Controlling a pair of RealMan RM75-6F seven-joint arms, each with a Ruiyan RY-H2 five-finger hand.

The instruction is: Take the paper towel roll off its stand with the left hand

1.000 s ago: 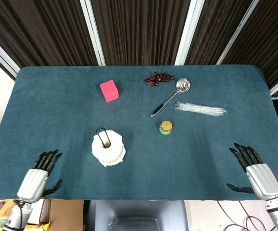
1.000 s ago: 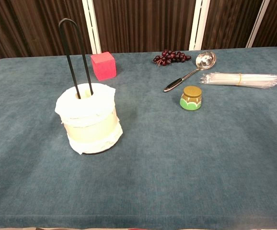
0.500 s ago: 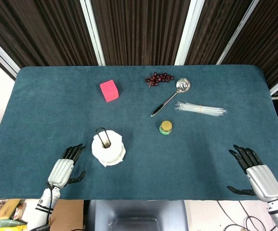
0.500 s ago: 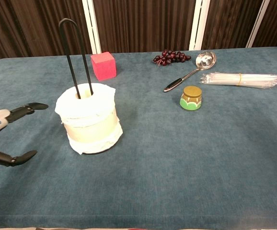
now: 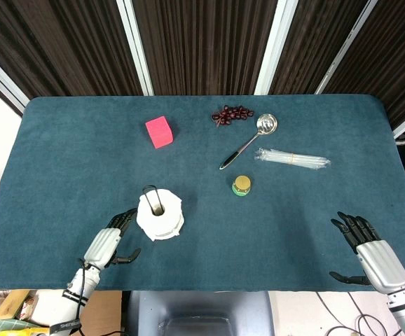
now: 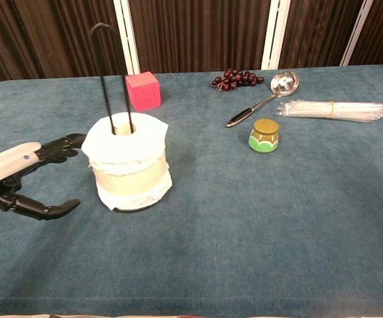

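Over the last second our left hand (image 6: 26,179) has swept in from the near-left edge of the worktop (image 5: 314,210) and now sits right against the left side of the paper towel roll (image 6: 129,169). The roll and its stand (image 6: 112,79) have also shifted a little to the right in the chest view — we take that as a nudge from the arriving fingers, so contact has probably begun. For the task, this reads as the end of the approach: the roll is not yet lifted and remains threaded on the black wire loop, near the front-left of the worktop.

The left fingers (image 6: 62,147) are spread, upper ones reaching to the roll's side and the thumb low and apart — nothing is grasped yet. Whether the tips truly touch the paper we cannot tell. Our right hand (image 5: 371,248) rests with its fingers apart at the near-right edge, holding nothing.
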